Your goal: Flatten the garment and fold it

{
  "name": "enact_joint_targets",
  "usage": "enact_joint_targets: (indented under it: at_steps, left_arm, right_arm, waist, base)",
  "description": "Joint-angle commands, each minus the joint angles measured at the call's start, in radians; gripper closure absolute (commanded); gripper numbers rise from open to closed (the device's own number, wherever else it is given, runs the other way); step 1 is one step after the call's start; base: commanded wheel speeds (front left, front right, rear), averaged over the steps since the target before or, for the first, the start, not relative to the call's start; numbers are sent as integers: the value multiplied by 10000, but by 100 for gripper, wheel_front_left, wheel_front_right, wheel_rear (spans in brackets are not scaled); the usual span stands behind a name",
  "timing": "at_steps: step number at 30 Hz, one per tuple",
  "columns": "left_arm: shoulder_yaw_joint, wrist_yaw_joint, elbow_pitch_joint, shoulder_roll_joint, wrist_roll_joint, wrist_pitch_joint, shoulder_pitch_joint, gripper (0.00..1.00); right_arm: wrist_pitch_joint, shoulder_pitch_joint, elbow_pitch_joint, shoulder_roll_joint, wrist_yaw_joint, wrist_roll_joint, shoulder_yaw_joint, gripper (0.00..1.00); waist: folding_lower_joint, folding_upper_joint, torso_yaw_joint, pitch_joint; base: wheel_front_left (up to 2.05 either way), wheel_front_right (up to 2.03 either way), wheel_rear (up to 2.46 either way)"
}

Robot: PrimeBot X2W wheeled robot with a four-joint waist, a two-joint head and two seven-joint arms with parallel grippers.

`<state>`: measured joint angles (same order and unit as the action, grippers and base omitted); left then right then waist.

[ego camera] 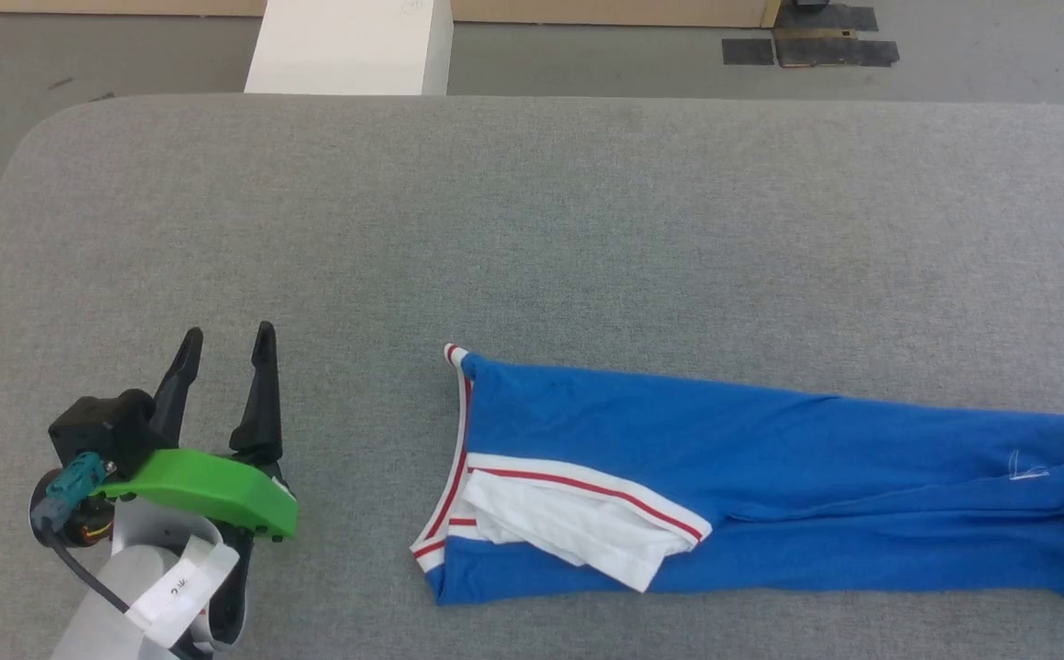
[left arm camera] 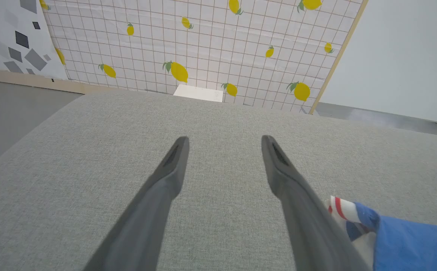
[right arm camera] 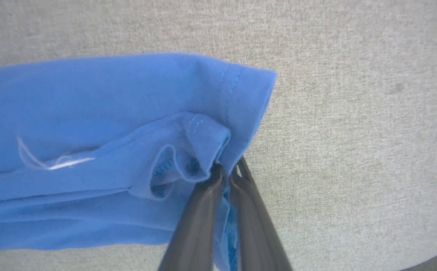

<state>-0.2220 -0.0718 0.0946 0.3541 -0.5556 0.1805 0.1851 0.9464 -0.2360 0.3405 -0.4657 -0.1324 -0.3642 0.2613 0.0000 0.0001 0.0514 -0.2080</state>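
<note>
Royal-blue jersey T-shirt with white sleeves and red-striped trim (ego camera: 770, 458) lies soft, light and limp on the grey cloth-covered table (ego camera: 532, 229). The right gripper (right arm camera: 227, 165) pinches its hem corner. The collar end lies near the left gripper (ego camera: 228, 330), right of its spread jaws, and is probably the next hold.

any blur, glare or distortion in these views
Head view: even light, no glare, shirt crisp. Left wrist view: left hand sharp at the tips, blurred near the lens. Right wrist view: slightly soft, right hand smeared toward the bottom.

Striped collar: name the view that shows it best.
Head view: the collar lies in full sight at the garment's left end. Left wrist view catches a corner of it; right wrist view shows the blue hem end.
</note>
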Motion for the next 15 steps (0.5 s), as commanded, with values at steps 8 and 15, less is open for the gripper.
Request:
enact_joint_targets:
  at_steps: [8, 15]
  left_arm:
    - [-35, -119, 62, 170, -59, -114, -248, 0]
    - [9, -248, 42, 190, -214, -229, -593, 0]
  right_arm:
    - [746, -202, -408, 41, 17, 447, -103, 100]
    - [2386, -72, -1536, -289, 17, 397, -956, 100]
  waist:
    - [0, -1, -93, 360]
    - [0, -1, -269, 706]
  base:
    - [0, 0, 0]
    - [0, 0, 0]
